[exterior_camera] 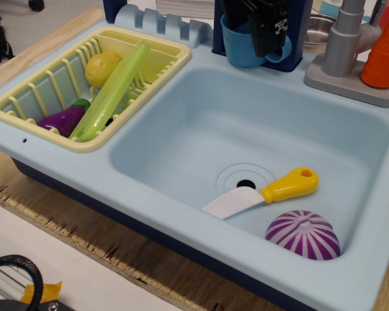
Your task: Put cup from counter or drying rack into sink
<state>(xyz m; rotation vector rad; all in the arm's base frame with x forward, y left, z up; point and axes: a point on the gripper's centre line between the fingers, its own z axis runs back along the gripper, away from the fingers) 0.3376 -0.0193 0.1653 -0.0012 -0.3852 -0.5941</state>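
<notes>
While upright on the counter [181,61], medium-blue cup [241,46], loop handle right

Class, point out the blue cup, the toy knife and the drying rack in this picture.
cup [238,46]: camera view, on its front wall below the rim.
toy knife [290,184]: camera view, on its yellow handle.
drying rack [65,139]: camera view, on its near rim.

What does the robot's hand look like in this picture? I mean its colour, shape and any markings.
Only the lower part of the hand is visible, at the top edge of the picture. It is black, with blocky, angular finger parts. One finger carries a small white marking, too small to read. No cables or arm links are in view.
</notes>
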